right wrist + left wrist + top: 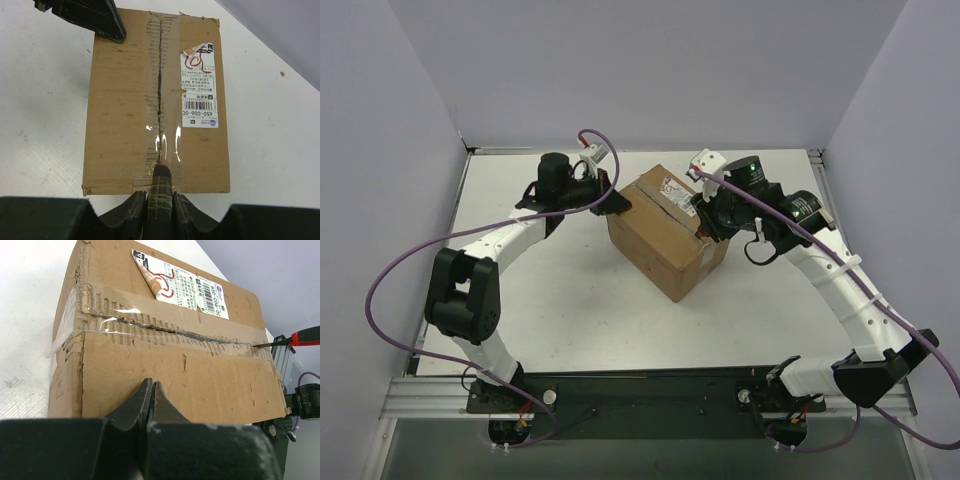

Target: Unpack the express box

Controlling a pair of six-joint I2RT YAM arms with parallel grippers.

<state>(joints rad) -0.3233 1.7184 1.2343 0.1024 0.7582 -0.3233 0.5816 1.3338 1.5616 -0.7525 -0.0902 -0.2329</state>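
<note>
Now the right gripper (pixel 160 202), clamped on a red cutter (pixel 160 172), meets the taped seam (pixel 159 90) of the express box (pixel 120 110) just ahead; the closed left gripper (pixel 152 395) seems to steady it. The next move calls for slicing forward.

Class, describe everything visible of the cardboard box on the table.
The express box is brown corrugated cardboard, closed, askew on the white table. Clear tape covers its ragged centre seam. Its white barcode label, scribbled red, has one corner peeling. The shut left gripper seems to press its top at one end; the right gripper holds a red-tipped cutter to the seam's other end.
</note>
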